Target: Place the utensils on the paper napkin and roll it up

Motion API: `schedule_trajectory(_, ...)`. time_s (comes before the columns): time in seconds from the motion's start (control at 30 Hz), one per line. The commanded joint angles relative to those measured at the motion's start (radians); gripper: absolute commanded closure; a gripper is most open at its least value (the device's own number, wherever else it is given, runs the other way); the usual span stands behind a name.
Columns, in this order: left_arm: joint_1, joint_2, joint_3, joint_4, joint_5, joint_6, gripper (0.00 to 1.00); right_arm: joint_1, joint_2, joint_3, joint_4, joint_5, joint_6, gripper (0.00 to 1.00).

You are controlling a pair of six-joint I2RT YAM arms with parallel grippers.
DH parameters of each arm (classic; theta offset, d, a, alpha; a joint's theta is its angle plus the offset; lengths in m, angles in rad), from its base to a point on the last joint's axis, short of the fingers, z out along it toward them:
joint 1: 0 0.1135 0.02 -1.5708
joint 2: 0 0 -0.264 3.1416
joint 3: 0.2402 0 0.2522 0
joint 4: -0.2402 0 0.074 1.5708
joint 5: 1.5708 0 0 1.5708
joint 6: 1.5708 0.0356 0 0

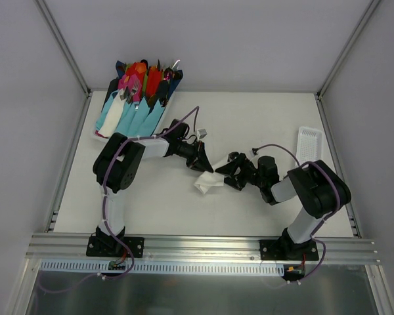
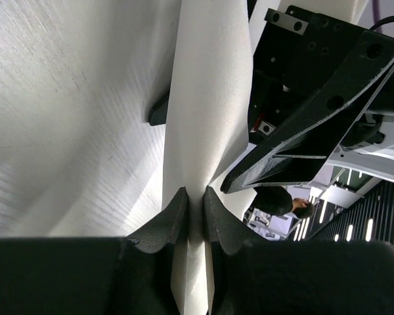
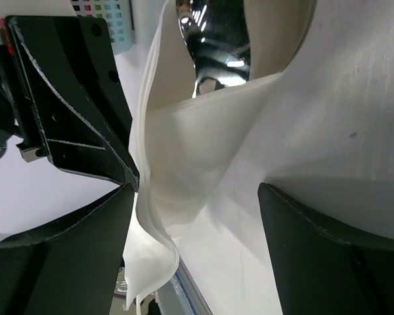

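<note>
The white paper napkin is lifted and curled between my two grippers at mid-table. My left gripper is shut on a fold of the napkin, which runs up between its pads. My right gripper stands open, its fingers wide on either side of the loose napkin without pinching it. Inside the curled paper, one utensil shows only its silvery spoon head; the rest of the utensils are hidden. The two grippers nearly touch each other.
A bundle of pink, red and orange cutlery in light-blue wraps lies at the back left. A small white slotted tray sits at the right edge. An aluminium rail runs along the near edge.
</note>
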Motion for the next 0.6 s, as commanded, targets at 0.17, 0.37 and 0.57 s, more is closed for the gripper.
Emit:
schedule_trajectory(0.17,0.013,-0.095,-0.031,0.115,0.108,-0.085,1.0,-0.002,0.129,-0.031,0.42,0.005,0.149,0.2)
schedule_trajectory(0.37,0.013,-0.104,-0.04,0.123,0.114,-0.093,1.0,-0.002,0.102,-0.037,0.427,0.021,0.146,0.26)
schedule_trajectory(0.57,0.013,-0.112,-0.054,0.123,0.117,-0.09,1.0,-0.002,0.068,-0.019,0.425,0.014,0.156,0.48)
